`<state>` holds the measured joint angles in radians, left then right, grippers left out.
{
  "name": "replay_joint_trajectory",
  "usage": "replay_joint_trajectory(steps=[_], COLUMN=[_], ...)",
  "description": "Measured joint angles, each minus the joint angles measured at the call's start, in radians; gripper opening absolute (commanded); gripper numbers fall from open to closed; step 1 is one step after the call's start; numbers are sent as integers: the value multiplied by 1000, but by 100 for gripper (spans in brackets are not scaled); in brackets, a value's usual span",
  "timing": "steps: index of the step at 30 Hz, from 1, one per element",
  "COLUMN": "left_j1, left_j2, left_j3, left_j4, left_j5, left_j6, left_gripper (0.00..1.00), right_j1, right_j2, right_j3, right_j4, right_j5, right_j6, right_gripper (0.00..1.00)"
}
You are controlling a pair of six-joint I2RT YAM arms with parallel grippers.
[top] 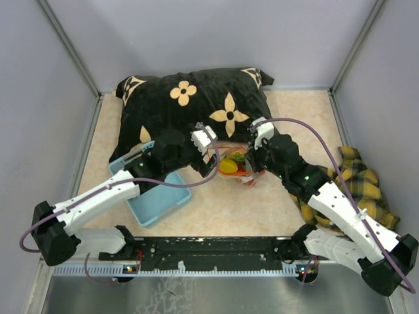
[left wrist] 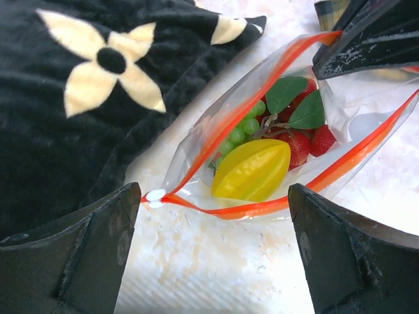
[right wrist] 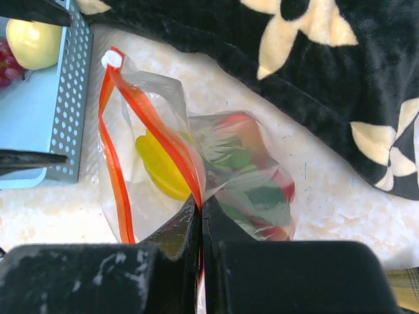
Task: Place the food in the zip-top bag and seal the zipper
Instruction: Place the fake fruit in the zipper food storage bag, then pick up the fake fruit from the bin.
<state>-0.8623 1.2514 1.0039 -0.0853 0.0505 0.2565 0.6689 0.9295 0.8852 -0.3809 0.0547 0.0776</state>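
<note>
The zip-top bag [top: 237, 165] hangs from my right gripper in front of the pillow, its mouth gaping toward my left gripper. Inside it is food: a yellow ridged fruit [left wrist: 252, 170], green grapes [left wrist: 243, 129] and red strawberries [left wrist: 308, 144] with green leaves. The red zipper [left wrist: 262, 208] runs unsealed along both lips. My left gripper [left wrist: 215, 197] is open just outside the mouth, holding nothing. The right gripper [right wrist: 201, 204] is shut on one lip of the zipper [right wrist: 157, 137]. More food, a yellow pear [right wrist: 33, 42] and purple grapes [right wrist: 5, 65], sits in the basket.
The light blue perforated basket [top: 157, 203] sits left of the bag under my left arm. A black pillow [top: 190, 104] with cream flowers lies directly behind the bag. A yellow plaid cloth [top: 357, 176] is bunched by the right wall.
</note>
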Motion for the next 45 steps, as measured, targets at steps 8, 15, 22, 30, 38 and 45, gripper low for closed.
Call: replay_joint_trajectory(steps=[8,15,22,30,38,45], left_j1=[0,19,145,318,467,614], left_j2=[-76,-117,-166,-165,-154,-96], left_j3=[31,24,-20,-153,-234,-257], left_j4=[-197,-416,-600,-702,-630,-536], left_j5=[-226,-391,-462,-491,-495,-425], left_j6=[-280,-517,-719,-837,-850,-805], left_gripper=[100,99,99,100,100,100], right_j1=[0,0,0,0,0,0], right_j2=[-6,-6,-20,-32,-46,-53], right_j3=[-1,-1,-14,-24,-30,-43], right_j4=[9,19,29,37,42,52], right_j5=[0,-5,-9,-23,-32,-42], right_j6=[0,0,-2,-7,-7,-7], right_gripper=[0,0,0,0,0,0])
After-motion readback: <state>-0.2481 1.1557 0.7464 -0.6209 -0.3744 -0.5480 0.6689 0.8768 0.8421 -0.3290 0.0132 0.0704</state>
